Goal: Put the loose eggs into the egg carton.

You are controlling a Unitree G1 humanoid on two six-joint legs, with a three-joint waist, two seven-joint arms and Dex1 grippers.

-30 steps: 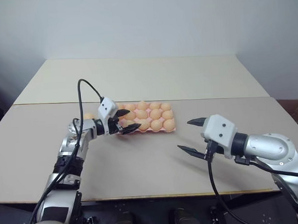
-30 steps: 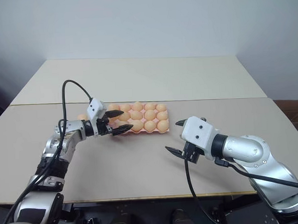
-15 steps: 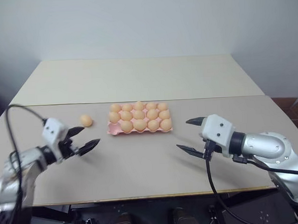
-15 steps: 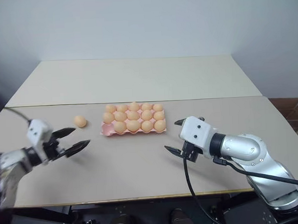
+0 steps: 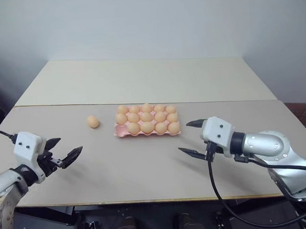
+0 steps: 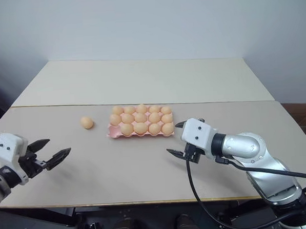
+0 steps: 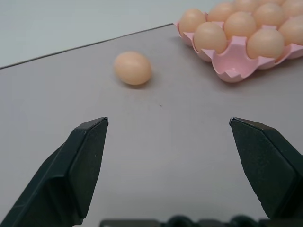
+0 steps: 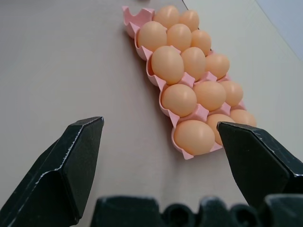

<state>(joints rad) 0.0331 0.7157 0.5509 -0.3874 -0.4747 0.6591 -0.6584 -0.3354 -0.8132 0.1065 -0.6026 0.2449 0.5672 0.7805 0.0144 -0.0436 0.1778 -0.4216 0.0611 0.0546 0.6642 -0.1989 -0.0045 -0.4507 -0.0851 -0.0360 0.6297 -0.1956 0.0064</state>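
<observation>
One loose egg (image 5: 93,121) lies on its side on the near table (image 5: 146,176), just beyond the left short end of the egg carton (image 5: 119,130) and apart from it, close to the seam where the near table meets the paler far table (image 5: 141,79).

The carton sits flat near the middle of the near table's far edge, with its long sides running along that edge. It has fifteen cells in three rows of five. Fourteen cells hold an egg: five in the far row, five in the middle row and four in the near row. The one empty cell (image 7: 231,67) is at the near left corner of the carton, the corner closest to the loose egg.

The left gripper (image 5: 71,144) hovers above the near left corner of the table, well apart from the loose egg. Its two black fingers (image 7: 78,165) are spread wide and grasp nothing; in the left wrist view the egg lies ahead, beyond the gap between them.

The right gripper (image 5: 183,137) hovers above the table on the right, near the carton's right short end. Its fingers (image 8: 71,165) are also spread wide and empty, pointing toward the carton without touching it.
</observation>
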